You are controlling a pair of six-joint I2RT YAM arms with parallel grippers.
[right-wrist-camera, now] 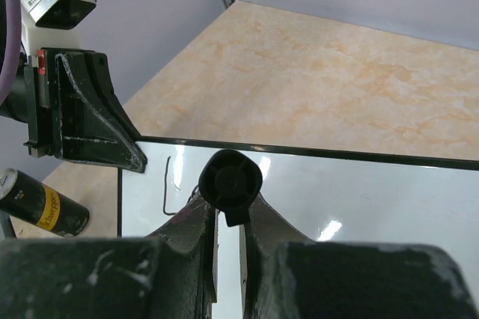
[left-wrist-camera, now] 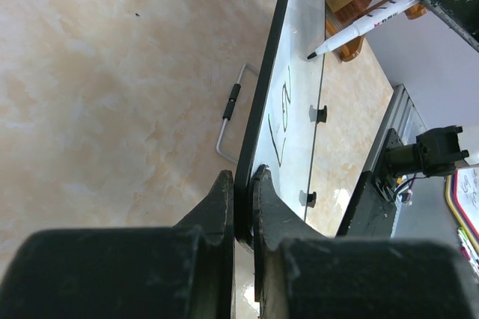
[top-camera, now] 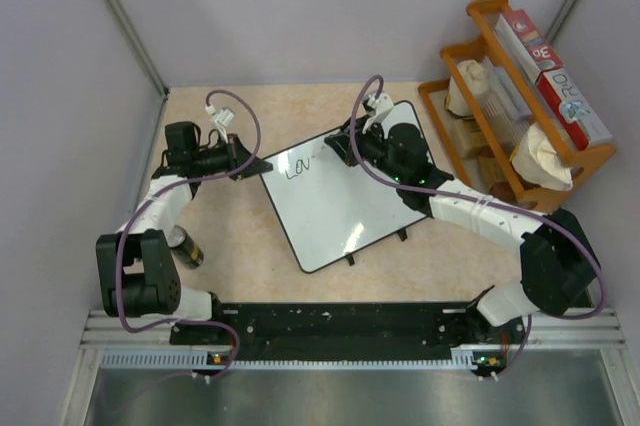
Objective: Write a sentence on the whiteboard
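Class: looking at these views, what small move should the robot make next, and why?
Probably set the pen tip on the board just beyond the marks and start the next letter: only a couple of letters are written, the right jaws grip the pen, and the left jaws clamp the board's edge.

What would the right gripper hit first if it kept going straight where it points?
Probably the whiteboard; the marker it holds points at it, near the written letters.
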